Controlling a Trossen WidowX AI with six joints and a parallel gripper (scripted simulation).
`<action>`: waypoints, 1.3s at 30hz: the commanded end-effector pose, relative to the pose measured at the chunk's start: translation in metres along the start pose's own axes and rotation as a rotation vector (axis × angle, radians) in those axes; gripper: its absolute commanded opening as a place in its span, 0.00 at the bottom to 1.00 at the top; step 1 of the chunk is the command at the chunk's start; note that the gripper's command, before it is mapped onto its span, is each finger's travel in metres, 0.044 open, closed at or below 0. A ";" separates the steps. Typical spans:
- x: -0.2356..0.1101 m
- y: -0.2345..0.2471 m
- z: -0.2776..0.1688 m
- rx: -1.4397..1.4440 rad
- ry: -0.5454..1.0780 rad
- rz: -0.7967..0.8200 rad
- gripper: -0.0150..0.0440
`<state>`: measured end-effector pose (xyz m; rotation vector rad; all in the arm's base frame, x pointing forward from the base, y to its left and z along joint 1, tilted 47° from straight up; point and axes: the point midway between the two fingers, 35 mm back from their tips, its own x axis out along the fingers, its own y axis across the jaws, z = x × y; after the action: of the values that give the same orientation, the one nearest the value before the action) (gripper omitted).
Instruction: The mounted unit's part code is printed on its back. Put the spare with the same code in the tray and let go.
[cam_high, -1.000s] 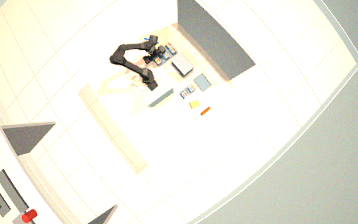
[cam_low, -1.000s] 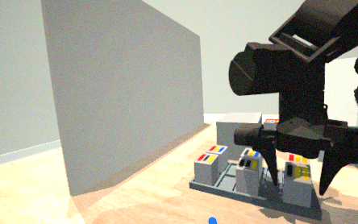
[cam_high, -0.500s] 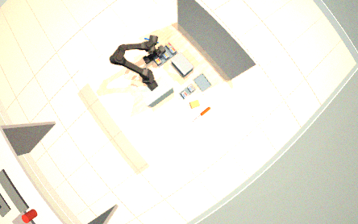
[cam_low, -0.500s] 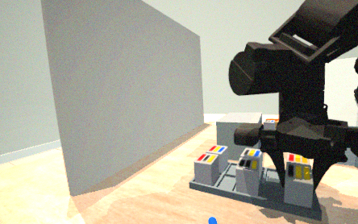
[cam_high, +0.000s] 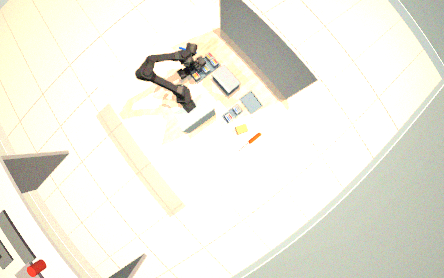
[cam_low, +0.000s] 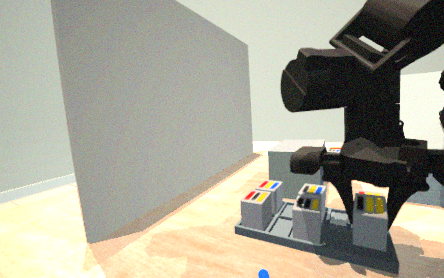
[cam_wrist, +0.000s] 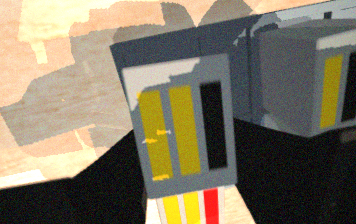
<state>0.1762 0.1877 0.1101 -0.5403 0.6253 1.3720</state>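
Observation:
A dark grey rack (cam_low: 260, 232) (cam_high: 209, 64) holds several small grey spares with coloured stripes. My gripper (cam_low: 371, 223) (cam_high: 194, 71) (cam_wrist: 177, 126) is down over the rightmost spare (cam_low: 370, 206) (cam_wrist: 185, 127) and is shut on it, one finger on each side. This spare has two yellow bars and a black bar on one face, and the spare behind it has yellow, yellow and red stripes. The held spare is just above its place in the rack. Other spares (cam_low: 256, 207) (cam_low: 310, 210) stand to its left. A flat blue-grey tray (cam_high: 251, 102) lies farther along the table. A small striped unit (cam_high: 231, 115) stands beside the tray.
A tall grey wall (cam_low: 150, 110) (cam_high: 265, 45) stands behind the rack. A grey box (cam_high: 225, 80) (cam_low: 290, 167) sits between the rack and the tray. A yellow block (cam_high: 241, 129) and an orange piece (cam_high: 255, 138) lie past the tray. A grey wedge (cam_high: 200, 121) stands near the arm's base.

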 end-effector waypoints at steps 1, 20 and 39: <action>-0.018 -0.004 0.003 -0.011 -0.008 -0.012 0.25; -0.069 0.001 0.003 -0.005 -0.013 -0.015 0.25; -0.125 -0.007 -0.001 -0.002 0.003 -0.010 0.25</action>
<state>0.1710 0.1034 0.1865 -0.5529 0.6310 1.3622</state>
